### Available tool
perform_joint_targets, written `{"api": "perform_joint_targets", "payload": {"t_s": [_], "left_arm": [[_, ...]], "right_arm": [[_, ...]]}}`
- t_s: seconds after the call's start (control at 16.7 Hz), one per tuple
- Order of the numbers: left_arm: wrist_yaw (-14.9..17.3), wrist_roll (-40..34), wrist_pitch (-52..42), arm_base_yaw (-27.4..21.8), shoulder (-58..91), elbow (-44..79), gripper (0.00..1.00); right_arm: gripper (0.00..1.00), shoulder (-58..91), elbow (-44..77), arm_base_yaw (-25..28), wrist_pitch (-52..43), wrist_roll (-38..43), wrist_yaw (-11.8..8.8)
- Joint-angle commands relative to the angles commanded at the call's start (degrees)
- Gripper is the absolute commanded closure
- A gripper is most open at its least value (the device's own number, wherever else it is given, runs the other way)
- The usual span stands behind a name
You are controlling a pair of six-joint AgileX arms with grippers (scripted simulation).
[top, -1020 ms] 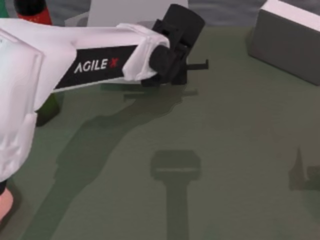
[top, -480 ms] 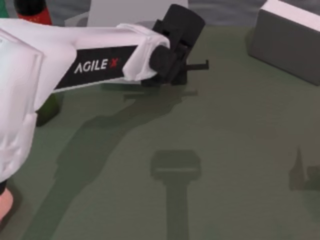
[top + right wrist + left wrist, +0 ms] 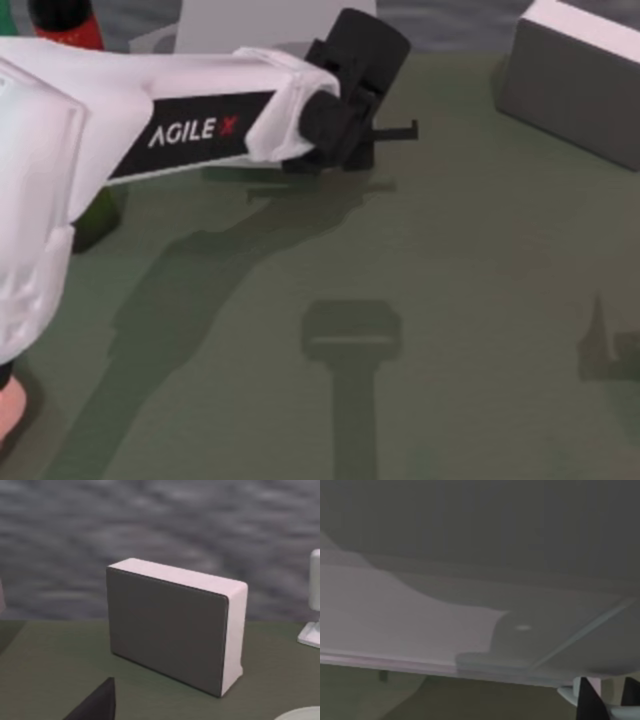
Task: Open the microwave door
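Reaching across the far left of the green table (image 3: 450, 300), our left arm (image 3: 180, 120) carries its left gripper (image 3: 385, 130) to the front of the microwave (image 3: 270, 22), a light-grey box at the table's far edge, left of centre in the top view and largely hidden behind the arm. From above, one thin black finger juts toward the table's right, but we cannot tell whether the fingers stand apart, together or clamped on anything; the left wrist view shows only dark finger tips low in the picture, close under a pale grey panel that we take for the microwave door (image 3: 420, 615). The door sits just behind the gripper, toward the far edge, and our judgement is that the pull must come back toward the near side, swinging the panel about an upright hinge. The left arm is much the nearer; the right arm is out of the top view, its camera facing the larger grey-and-white box (image 3: 175, 625) at far right, with one dark right gripper (image 3: 97, 705) tip showing and its state unclear. The only legible writing is "AGILE X" (image 3: 192, 129) on the left arm's black band.
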Motion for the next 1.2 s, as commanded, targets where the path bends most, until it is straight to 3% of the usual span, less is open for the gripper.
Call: {"api": "perform_joint_targets", "payload": {"t_s": [1.2], "left_arm": [[1.6,3.4,2.8,0.6,-2.9,-4.4,1.0]], "right_arm": [[0.0,0.0,0.0,0.0,0.0,0.0,0.0]]}}
